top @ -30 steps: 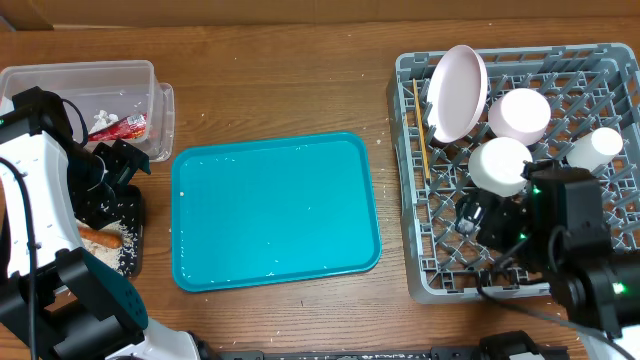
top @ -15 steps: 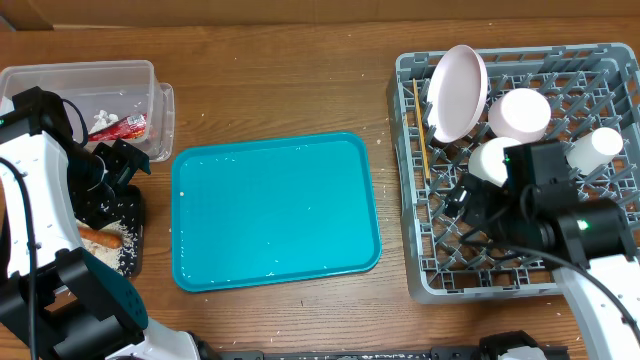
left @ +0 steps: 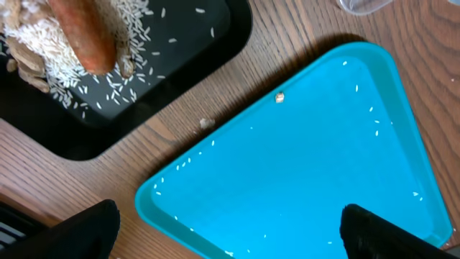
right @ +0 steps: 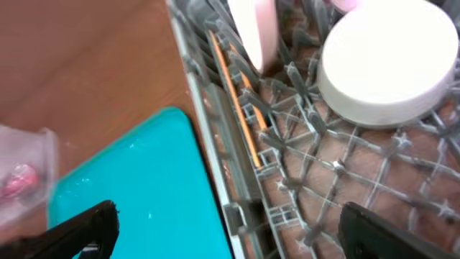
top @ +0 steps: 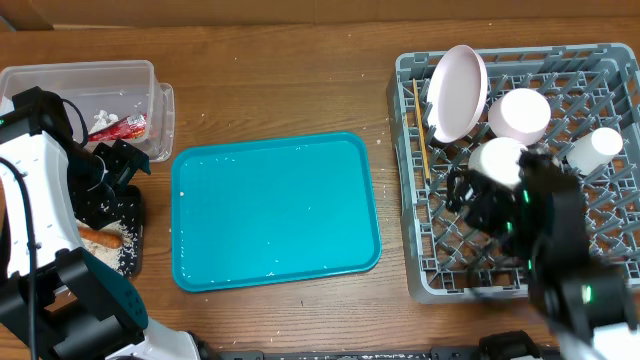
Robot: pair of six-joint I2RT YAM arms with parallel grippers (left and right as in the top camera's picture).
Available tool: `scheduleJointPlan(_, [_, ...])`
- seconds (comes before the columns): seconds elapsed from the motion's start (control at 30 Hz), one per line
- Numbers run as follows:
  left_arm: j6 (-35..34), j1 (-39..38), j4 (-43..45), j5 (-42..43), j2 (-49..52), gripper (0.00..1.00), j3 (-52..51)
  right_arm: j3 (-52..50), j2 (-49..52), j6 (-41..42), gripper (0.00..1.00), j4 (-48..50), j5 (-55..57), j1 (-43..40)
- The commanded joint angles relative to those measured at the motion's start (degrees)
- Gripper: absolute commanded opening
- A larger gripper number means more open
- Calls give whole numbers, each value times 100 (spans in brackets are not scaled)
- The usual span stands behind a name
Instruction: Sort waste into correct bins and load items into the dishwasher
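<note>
tray (top: 275,210) between tub (top: 80,70) and rack (top: 425,270)

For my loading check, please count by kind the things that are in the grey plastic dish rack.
Pale pink round plate: 1
White round upturned dishes: 2
Small white cup: 1
Pair of thin wooden chopsticks: 1
Total: 5 in the grey plastic dish rack

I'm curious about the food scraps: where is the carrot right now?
In the overhead view the carrot lies at the far left, on rice grains in the black tray, just left of the teal tray.
</note>
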Motion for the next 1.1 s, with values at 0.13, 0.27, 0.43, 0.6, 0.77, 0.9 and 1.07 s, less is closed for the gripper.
scheduleJointPlan(0.13, [-70,-7,0,0,9,100,-13,-2352,-1930,-4,100,2052,-149,-44])
scheduleJointPlan(0.27, [-72,-7,0,2,9,100,-13,-3556,-2638,-2,100,3587,-597,-157])
scheduleJointPlan(0.43, [-72,-7,0,0,9,100,-13,-4446,-2997,-4,100,5069,-688,-175])
scheduleJointPlan(0.6, [-70,-7,0,0,9,100,-13,-4662,-3141,-2,100,5508,-682,-404])
scheduleJointPlan(0.77, [-72,-7,0,0,9,100,-13,-4664,-3681,-7,100,5377,-691,-693])
scheduleJointPlan(0.9, [-70,-7,0,0,9,100,-13,-4664,-4129,-7,100,5145,-691,-909])
scheduleJointPlan(1.07, [-72,-9,0,2,9,100,-13,-4664,-4518,-26,100,5084,-693,-1176])
